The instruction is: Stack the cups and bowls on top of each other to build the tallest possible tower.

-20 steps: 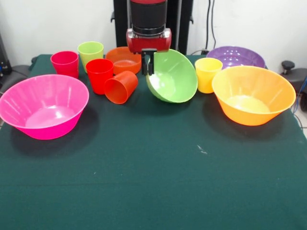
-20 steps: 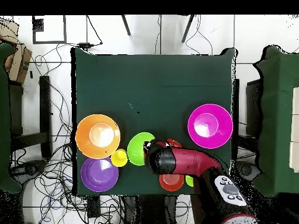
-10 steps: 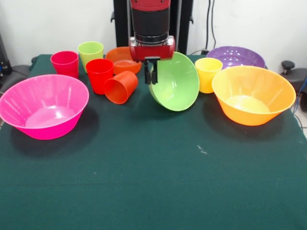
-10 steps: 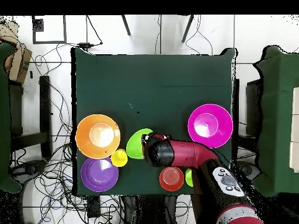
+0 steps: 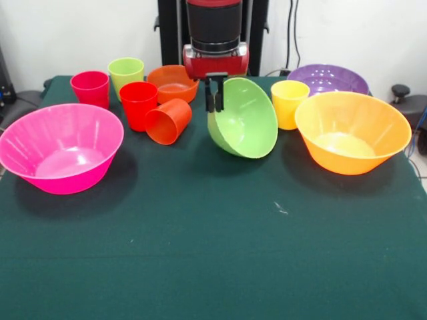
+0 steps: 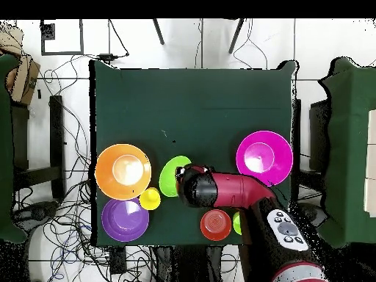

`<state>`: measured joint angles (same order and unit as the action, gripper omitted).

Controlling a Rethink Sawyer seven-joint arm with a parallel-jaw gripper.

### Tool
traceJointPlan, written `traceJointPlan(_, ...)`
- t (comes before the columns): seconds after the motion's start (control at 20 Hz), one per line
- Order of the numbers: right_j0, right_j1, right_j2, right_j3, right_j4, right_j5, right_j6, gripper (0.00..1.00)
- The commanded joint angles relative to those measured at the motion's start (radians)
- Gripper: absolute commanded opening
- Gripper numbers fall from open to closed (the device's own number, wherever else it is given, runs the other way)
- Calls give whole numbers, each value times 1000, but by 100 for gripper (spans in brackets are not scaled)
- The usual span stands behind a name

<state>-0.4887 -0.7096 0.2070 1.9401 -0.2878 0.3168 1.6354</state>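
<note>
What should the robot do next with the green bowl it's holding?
Probably lift the green bowl higher: the gripper pinches its rim, but it hangs tilted, low over the table. Then carry it toward the pink bowl, which sits open and empty.

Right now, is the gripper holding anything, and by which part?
Yes: the gripper holds the green bowl by its rim, tilted on its side.

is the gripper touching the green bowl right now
Touching. In the front view the gripper is pinched shut on the rim of the green bowl, which hangs tilted on its side.
</note>
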Motion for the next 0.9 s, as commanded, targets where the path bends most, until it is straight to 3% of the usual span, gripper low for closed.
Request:
traceJointPlan(0.05,10,-58,113,-97,13,171,-27,0)
traceJointPlan(0.4,-13,-41,153,-147,11,238,-62,0)
traceJointPlan(0.9,-44,68,211,-200,-13,184,-65,0)
